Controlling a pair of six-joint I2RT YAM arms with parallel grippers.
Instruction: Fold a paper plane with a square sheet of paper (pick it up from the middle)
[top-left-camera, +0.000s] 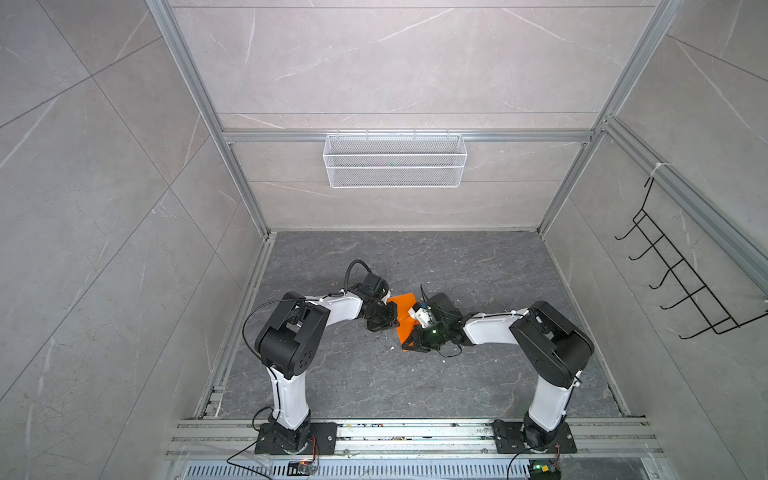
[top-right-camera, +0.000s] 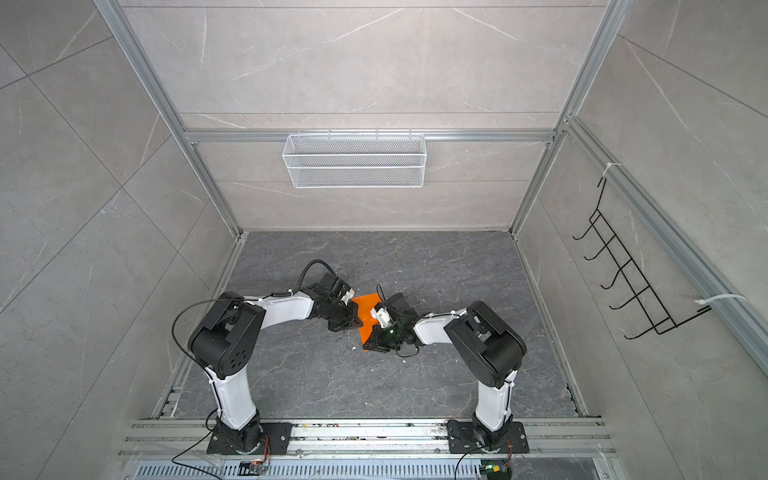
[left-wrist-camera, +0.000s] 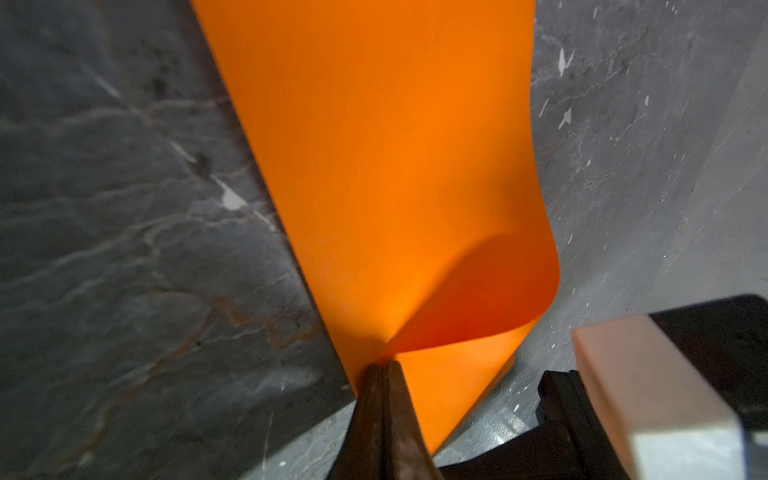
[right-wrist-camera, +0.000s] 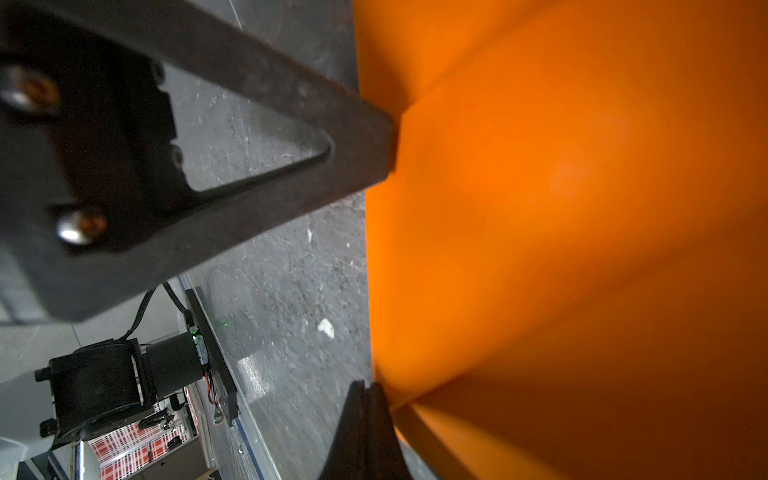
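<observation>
Carefully, the square sheet of paper (left-wrist-camera: 374, 166), clamped by the left gripper (left-wrist-camera: 383, 368) and the right gripper (right-wrist-camera: 368, 388), should be aligned edge to edge before creasing.

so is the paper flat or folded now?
Folded over loosely: the square sheet of paper curls back on itself beside the left gripper, which pinches it; the right gripper pinches another edge.

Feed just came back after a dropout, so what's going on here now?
Both arms reach in over the middle of the dark table. The left tool and right tool are each shut on an edge of the square sheet of paper. The sheet is bent over in a soft curl, not yet creased into a plane.
</observation>
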